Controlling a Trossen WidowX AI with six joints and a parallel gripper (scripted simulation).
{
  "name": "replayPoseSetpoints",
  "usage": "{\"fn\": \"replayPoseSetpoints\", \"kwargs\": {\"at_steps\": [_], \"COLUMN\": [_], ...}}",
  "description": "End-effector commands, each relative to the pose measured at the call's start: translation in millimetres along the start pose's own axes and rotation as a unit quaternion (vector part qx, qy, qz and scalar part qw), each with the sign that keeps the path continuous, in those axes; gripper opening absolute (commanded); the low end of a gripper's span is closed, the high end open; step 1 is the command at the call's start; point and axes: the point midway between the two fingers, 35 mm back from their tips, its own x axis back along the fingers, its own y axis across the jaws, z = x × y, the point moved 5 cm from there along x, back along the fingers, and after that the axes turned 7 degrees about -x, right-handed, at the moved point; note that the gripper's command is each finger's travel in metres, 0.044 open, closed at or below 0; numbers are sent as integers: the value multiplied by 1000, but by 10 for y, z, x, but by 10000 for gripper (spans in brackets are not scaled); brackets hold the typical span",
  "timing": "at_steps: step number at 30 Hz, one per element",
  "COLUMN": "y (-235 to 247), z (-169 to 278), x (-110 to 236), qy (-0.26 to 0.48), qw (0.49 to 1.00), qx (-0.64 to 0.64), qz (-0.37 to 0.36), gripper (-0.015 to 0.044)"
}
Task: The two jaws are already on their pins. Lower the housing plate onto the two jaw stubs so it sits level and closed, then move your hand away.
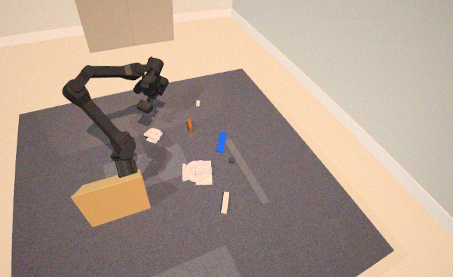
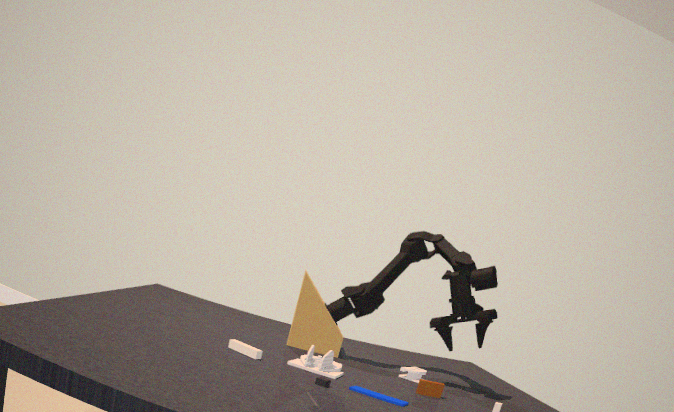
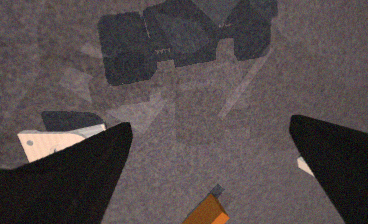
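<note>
The white base (image 1: 206, 179) (image 2: 298, 364) lies flat on the dark mat, with two upright jaw stubs (image 2: 325, 361) standing on it. The small white housing plate (image 1: 153, 133) (image 2: 412, 372) (image 3: 43, 142) lies apart from the base, near the arm. A round hole shows in it in the wrist view, and my left finger hides part of it. My gripper (image 2: 465, 349) (image 3: 208, 126) points down with its fingers wide open and nothing between them. It hangs well above the mat, beyond the housing plate from the base. The pins are hidden or too small to tell.
An orange block (image 1: 189, 126) (image 2: 429, 388) (image 3: 206, 211) stands near the housing plate. A blue strip (image 1: 221, 142) (image 2: 378, 396), a small dark block (image 1: 231, 160) (image 2: 322, 382), a pale bar (image 1: 224, 202) (image 2: 245, 349) and a small white block (image 1: 197, 103) lie around. A tan box (image 1: 113, 201) (image 2: 314, 319) stands by the arm's foot.
</note>
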Motion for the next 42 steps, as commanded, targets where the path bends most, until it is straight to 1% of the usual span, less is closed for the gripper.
{"fn": "replayPoseSetpoints", "kwargs": {"at_steps": [1, 21, 42], "y": [57, 253, 471], "z": [53, 205, 333], "x": [1, 46, 107], "qy": [11, 51, 97], "qw": [999, 971, 902], "qx": [-46, -232, -417], "qz": [-8, -32, -46], "gripper": [440, 440, 440]}}
